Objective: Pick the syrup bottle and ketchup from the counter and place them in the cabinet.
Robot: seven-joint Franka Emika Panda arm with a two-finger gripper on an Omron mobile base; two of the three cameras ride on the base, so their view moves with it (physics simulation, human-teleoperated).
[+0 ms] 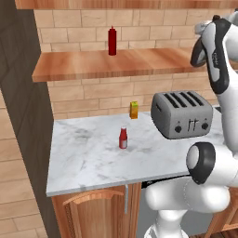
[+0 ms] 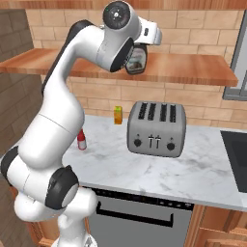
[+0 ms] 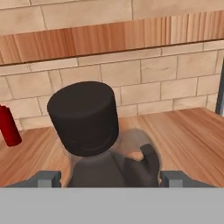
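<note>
The syrup bottle (image 3: 94, 168), dark brown with a black cap (image 3: 83, 118), sits between the fingers of my gripper (image 3: 109, 177), which is shut on it. From the right base view the syrup bottle (image 2: 136, 60) is at the level of the wooden cabinet shelf (image 2: 193, 67), partly hidden behind my hand. I cannot tell whether its base touches the cabinet planks (image 3: 188, 131). The ketchup (image 1: 123, 138), small and red with a white cap, stands upright on the marble counter (image 1: 83, 160). The ketchup (image 2: 81, 140) is partly hidden behind my arm in the right base view.
A tall dark-red bottle (image 1: 112, 41) stands on the shelf (image 1: 93, 65), left of my hand (image 3: 8, 127). A grey toaster (image 1: 182, 114) and a small yellow carton (image 1: 134, 110) stand at the counter's back. A dark cooktop (image 2: 236, 154) lies at the right end.
</note>
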